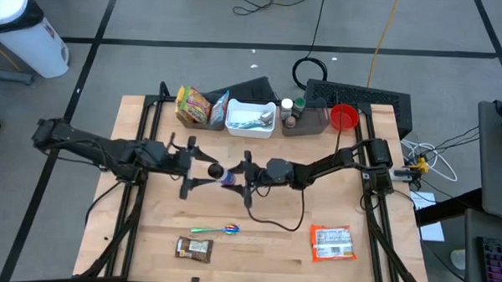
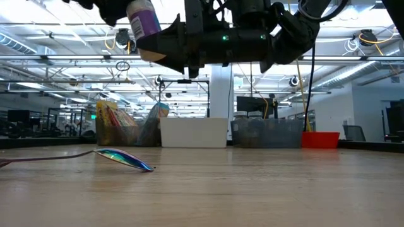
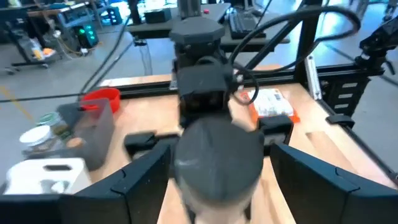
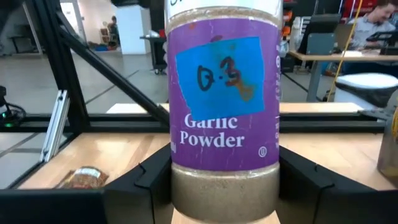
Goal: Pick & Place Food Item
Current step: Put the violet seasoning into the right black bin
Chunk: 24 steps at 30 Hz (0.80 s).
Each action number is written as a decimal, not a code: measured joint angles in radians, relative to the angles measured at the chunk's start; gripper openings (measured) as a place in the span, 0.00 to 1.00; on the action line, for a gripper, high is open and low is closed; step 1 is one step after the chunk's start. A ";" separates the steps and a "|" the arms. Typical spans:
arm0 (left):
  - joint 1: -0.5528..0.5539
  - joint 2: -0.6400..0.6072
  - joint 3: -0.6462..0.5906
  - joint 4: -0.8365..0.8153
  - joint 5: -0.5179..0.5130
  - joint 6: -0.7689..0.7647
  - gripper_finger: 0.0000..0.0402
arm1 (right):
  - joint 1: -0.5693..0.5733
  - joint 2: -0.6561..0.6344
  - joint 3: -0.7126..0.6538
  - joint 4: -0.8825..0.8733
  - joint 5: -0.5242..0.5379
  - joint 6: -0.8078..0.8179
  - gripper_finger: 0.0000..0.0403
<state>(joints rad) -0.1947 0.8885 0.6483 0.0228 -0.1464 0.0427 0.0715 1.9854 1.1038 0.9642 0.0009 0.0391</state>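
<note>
A garlic powder bottle (image 1: 223, 173) with a purple label and a dark cap hangs high above the table's middle, between my two arms. In the low view the bottle (image 2: 144, 25) tilts, cap end up and toward the left. My left gripper (image 1: 206, 166) comes from the table's left and is still open around the cap end (image 3: 217, 155). My right gripper (image 1: 237, 177) comes from the table's right and is shut on the bottle's lower part (image 4: 224, 93). My left gripper has the bottle's dark cap (image 3: 181, 165) between its two fingers. The fingers come from the table's left, along the bottle's length, and the cap top faces the wrist camera. The bottle is clear of the table. My right gripper pinches the bottle's lower part (image 4: 180, 186), just below the purple label where the powder shows, between its two fingers. The fingers come from the table's right and lie across the bottle. The bottle is lifted clear and tilted, cap toward my left arm.
A shiny spoon (image 1: 223, 230), a brown snack bar (image 1: 193, 249) and an orange packet (image 1: 331, 243) lie near the front edge. Snack bags (image 1: 194, 105), a white bin (image 1: 250, 117), a grey bin (image 1: 306, 118) and a red cup (image 1: 344, 117) stand along the far edge.
</note>
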 joint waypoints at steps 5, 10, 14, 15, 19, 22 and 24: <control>0.000 -0.097 0.000 -0.125 -0.034 -0.042 0.68 | 0.000 0.000 0.000 0.026 -0.001 0.000 0.48; -0.009 -0.145 0.000 -0.239 -0.035 -0.099 0.68 | 0.000 0.000 0.000 0.087 -0.002 0.000 0.48; -0.028 -0.137 0.000 -0.235 -0.039 -0.117 0.69 | 0.002 0.000 0.000 0.136 -0.008 0.001 0.48; -0.033 -0.130 0.000 -0.219 -0.039 -0.115 0.69 | 0.002 0.000 0.000 0.144 -0.010 0.001 0.48; -0.046 -0.102 -0.045 -0.082 -0.039 -0.076 0.67 | 0.002 0.000 0.000 0.152 -0.031 0.003 0.48; -0.044 -0.094 -0.128 0.103 -0.042 -0.048 0.65 | 0.008 0.000 0.000 0.175 -0.031 0.003 0.48; -0.035 -0.093 -0.186 0.224 -0.052 -0.040 0.64 | 0.010 0.000 0.000 0.177 -0.032 0.002 0.48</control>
<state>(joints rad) -0.2298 0.7958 0.4622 0.2468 -0.1980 0.0025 0.0812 1.9854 1.1034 1.1409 -0.0310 0.0411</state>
